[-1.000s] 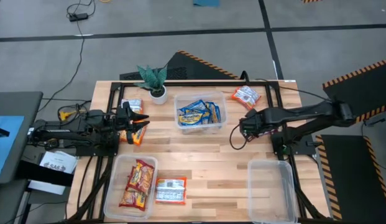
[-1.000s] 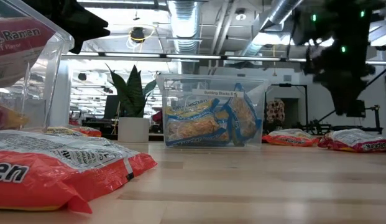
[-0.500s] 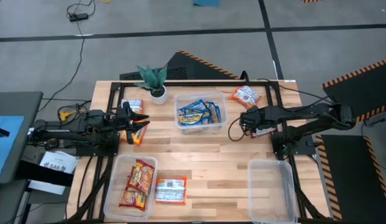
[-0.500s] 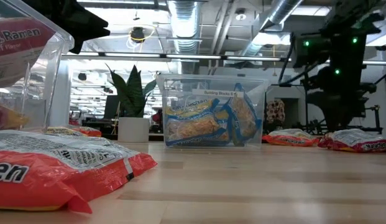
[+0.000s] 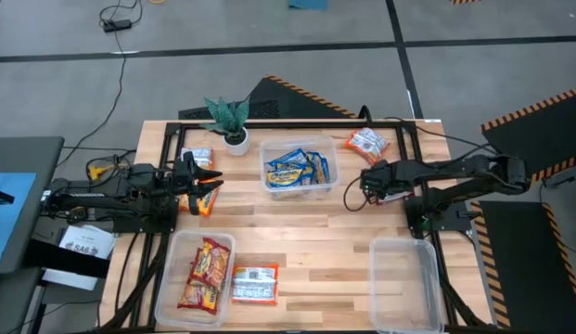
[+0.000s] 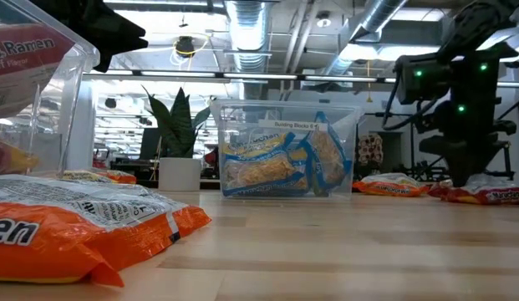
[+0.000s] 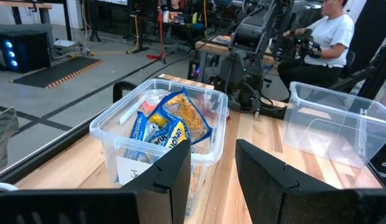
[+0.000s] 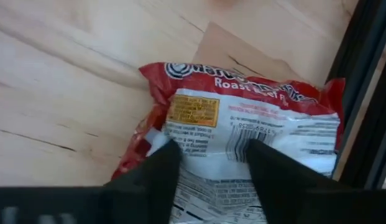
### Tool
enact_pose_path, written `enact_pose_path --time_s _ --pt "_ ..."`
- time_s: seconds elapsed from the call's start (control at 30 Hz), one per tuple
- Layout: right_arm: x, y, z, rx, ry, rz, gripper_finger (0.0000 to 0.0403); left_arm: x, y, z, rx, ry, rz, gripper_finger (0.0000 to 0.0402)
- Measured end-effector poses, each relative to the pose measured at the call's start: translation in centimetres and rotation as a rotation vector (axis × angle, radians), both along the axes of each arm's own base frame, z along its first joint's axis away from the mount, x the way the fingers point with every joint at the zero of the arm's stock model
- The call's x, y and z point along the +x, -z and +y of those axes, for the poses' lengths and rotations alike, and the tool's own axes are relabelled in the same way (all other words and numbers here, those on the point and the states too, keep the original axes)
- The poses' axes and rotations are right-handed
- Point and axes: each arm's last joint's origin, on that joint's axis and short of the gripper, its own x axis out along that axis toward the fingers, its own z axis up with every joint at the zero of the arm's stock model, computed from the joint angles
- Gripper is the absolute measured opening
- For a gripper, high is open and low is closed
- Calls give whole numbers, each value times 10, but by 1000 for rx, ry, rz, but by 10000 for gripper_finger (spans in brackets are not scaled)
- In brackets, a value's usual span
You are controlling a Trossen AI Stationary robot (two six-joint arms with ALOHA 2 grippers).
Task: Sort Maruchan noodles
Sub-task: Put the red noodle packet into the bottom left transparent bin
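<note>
Right gripper (image 5: 366,183) — low over the table (image 5: 334,223), right of the middle tub (image 5: 300,169). Its wrist view shows both fingers (image 8: 149,177) spread to either side of a red packet (image 8: 242,137) lying flat, printed back up; nothing is held yet. Judged to be lining up for a pick.

Left gripper (image 5: 206,181) — parked at the table's left side, fingers apart with nothing between them, pointing toward the middle tub; waiting.

Middle tub — blue packets (image 5: 297,169) stood on edge inside, so apparently the blue bin.

Near-left tub (image 5: 197,271) — red-and-yellow packets (image 5: 204,269) inside; one orange packet (image 5: 254,283) lies just outside it, touching or nearly so.

Near-right tub (image 5: 405,283) — holds nothing, likely kept for the third kind.

Loose packets — one at the far right corner (image 5: 366,141), one far left (image 5: 197,157) by the plant (image 5: 230,119); both unsorted.
</note>
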Motion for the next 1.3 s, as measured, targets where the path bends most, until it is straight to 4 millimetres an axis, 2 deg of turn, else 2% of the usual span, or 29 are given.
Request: enact_pose_path --time_s 0.07,0.17,0.23,0.33,0.5,0.67,0.77,0.9,1.0,1.13,1.3 --pt "1 0 1 1 -14 0 148 0 0 0 0 0 0 114" --pt "2 0 5 22 -61 4 48 0 0 0 0 0 0 114" --pt "4 -2 8 34 -90 1 18 0 0 0 0 0 0 114" --pt "11 -9 16 94 -138 -34 12 0 0 0 1 0 0 114" --pt "37 -38 37 183 -282 -176 6 0 0 0 11 -9 3 114" --pt "62 -67 71 355 -507 -402 6 0 0 1 11 -20 3 114" --pt "78 -77 95 379 -678 -601 6 0 0 1 7 -21 1 114" --pt "105 -87 120 321 -871 -869 6 0 0 1 7 -21 1 114" --pt "131 -94 130 208 -957 -1099 6 0 -1 1 7 -22 -7 114" --pt "166 -93 133 27 -1043 -1366 7 0 -1 1 9 -23 -12 114" --pt "214 -90 132 -90 -1133 -1559 7 0 -1 1 22 -22 -7 114"
